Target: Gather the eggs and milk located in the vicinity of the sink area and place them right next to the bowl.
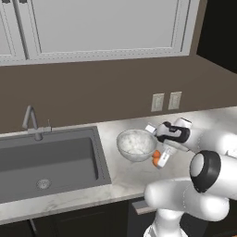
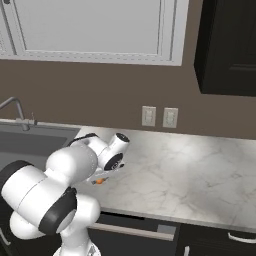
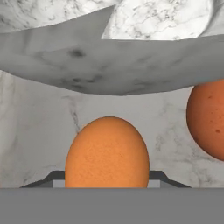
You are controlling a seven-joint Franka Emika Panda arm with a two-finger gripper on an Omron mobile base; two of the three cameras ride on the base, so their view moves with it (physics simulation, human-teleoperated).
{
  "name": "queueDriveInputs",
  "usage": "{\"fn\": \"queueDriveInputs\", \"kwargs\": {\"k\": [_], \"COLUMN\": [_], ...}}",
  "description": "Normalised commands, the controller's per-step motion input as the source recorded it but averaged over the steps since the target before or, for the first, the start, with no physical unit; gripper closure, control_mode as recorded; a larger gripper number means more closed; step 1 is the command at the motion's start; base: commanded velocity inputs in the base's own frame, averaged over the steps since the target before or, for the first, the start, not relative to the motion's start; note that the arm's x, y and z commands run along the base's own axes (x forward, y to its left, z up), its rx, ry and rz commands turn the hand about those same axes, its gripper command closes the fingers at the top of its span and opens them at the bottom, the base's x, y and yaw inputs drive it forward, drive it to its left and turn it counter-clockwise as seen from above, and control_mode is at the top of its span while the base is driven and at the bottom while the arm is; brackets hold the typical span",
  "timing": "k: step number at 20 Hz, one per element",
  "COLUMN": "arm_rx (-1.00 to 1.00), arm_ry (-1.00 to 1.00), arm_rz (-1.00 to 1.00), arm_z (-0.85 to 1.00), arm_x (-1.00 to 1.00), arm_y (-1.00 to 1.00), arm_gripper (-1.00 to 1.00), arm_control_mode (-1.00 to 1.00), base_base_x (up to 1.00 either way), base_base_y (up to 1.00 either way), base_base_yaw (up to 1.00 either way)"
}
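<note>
Fingers [image 3: 107,186] closed on one egg [image 3: 107,151]. Second egg [image 3: 208,118] seen just right of fingers, resting on marble surface [image 3: 35,131]. Bowl [image 3: 109,65] located directly ahead of fingers, very near.

Desk [image 1: 120,178]: white-grey marble, dark veining. Sink [image 1: 51,162]: dark grey, metal drain. Bowl [image 1: 135,144]: whitish glass, speckled. Two eggs, orange-brown w/ fine darker specks: one [image 3: 107,153] shown centre in hand view, other [image 3: 208,118] at right. Wall [image 1: 92,92] brown; cabinets [image 1: 102,28] pale grey.
</note>
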Motion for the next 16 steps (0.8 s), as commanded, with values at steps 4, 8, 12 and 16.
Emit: {"fn": "queueDriveInputs", "kwargs": {"k": [4, 8, 12, 16], "arm_rx": [0.00, 0.00, 0.00, 0.00], "arm_ry": [0.00, 0.00, 0.00, 0.00], "arm_rz": [0.00, 0.00, 0.00, 0.00], "arm_z": [0.00, 0.00, 0.00, -0.01], "arm_x": [0.07, 0.03, 0.00, 0.00], "arm_y": [0.09, 0.09, 0.09, 0.09], "arm_gripper": [1.00, 1.00, 1.00, 1.00], "arm_control_mode": [-1.00, -1.00, -1.00, -1.00], "base_base_x": [0.00, 0.00, 0.00, 0.00], "base_base_y": [0.00, 0.00, 0.00, 0.00], "base_base_yaw": [0.00, 0.00, 0.00, 0.00]}}
